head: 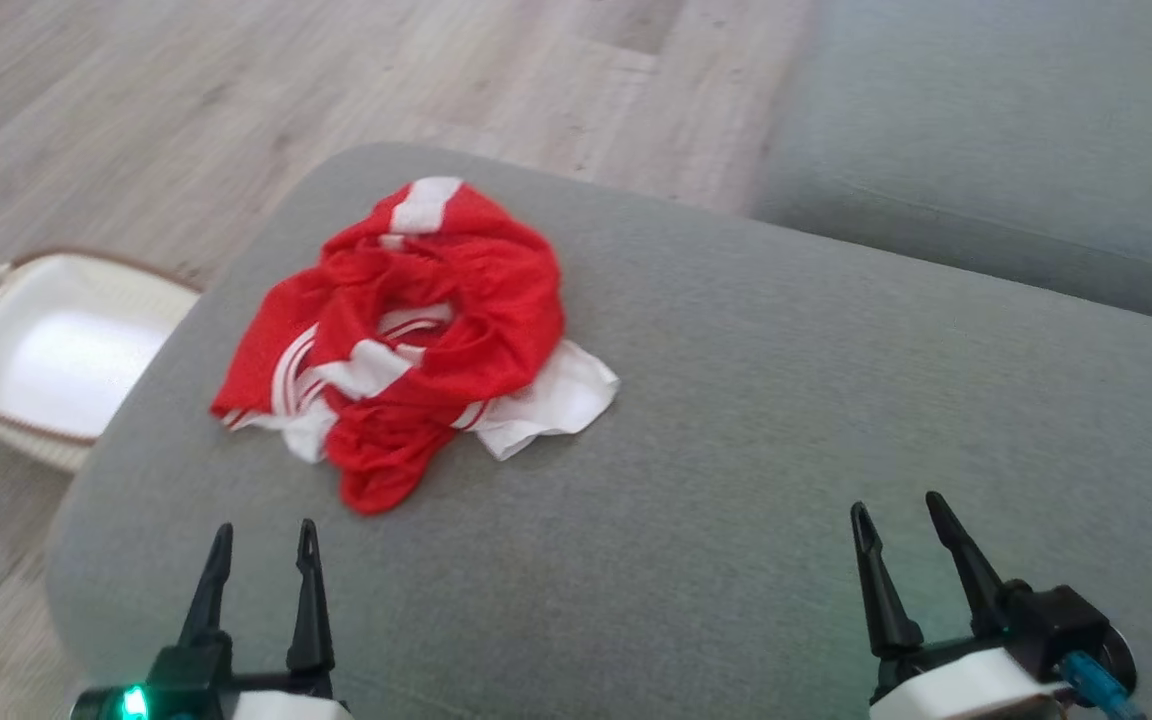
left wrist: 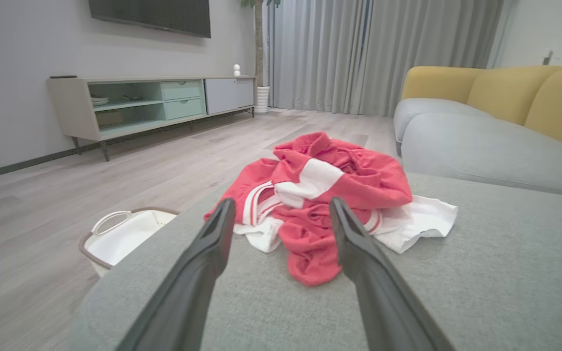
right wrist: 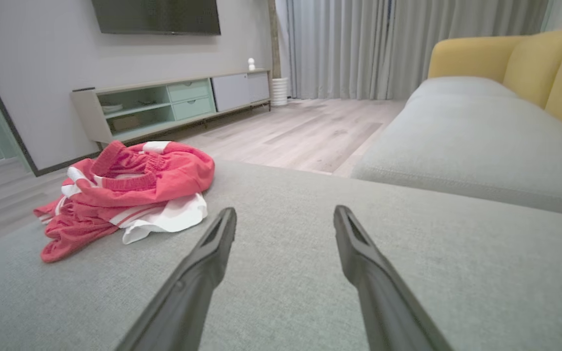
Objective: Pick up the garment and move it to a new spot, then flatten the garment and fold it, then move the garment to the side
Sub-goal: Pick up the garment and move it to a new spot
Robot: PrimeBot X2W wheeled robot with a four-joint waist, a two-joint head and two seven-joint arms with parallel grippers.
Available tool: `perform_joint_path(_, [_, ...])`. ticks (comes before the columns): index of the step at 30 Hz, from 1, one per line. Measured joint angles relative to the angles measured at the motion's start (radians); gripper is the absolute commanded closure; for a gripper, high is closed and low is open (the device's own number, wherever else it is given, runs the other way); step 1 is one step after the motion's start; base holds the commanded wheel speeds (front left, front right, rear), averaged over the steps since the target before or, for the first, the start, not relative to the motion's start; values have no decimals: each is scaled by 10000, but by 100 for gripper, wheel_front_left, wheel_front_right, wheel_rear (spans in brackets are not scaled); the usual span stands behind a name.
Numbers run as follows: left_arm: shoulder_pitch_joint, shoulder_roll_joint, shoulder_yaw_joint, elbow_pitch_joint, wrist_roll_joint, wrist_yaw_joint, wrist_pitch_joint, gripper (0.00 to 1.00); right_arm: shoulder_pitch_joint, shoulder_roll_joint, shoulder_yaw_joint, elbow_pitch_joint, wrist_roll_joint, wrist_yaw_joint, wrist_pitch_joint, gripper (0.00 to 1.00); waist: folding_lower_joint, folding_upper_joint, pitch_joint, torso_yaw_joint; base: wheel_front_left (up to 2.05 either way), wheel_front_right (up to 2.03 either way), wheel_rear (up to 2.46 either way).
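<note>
A red garment (head: 436,330) with white stripes and panels lies crumpled on the grey cushioned surface (head: 736,450), toward its left half. My left gripper (head: 266,535) stands open at the near edge, just short of the garment's lowest fold, empty. My right gripper (head: 896,510) is open too, well to the right over bare cushion. In the left wrist view the garment (left wrist: 330,195) sits straight ahead of the open left gripper (left wrist: 281,209). From the right wrist the garment (right wrist: 130,195) lies off to the left of the open right gripper (right wrist: 283,214).
A white basket (head: 46,350) with a brown rim stands on the wood floor left of the cushion. A grey sofa seat (head: 986,130) with yellow backrests (left wrist: 530,92) runs along the far right. A TV cabinet (left wrist: 154,102) stands across the room.
</note>
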Motion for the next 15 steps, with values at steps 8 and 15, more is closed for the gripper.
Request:
perform_joint_path(8, [-50, 56, 320, -685, 441, 192, 0, 0, -20, 0, 46, 0, -146, 0, 0, 0, 1, 0, 352, 439, 0, 0, 0])
perform_joint_path(15, [-1486, 813, 807, -1636, 479, -19, -35, 0, -108, 0, 33, -84, -621, 0, 0, 0, 0, 0, 954, 204, 0, 0, 0])
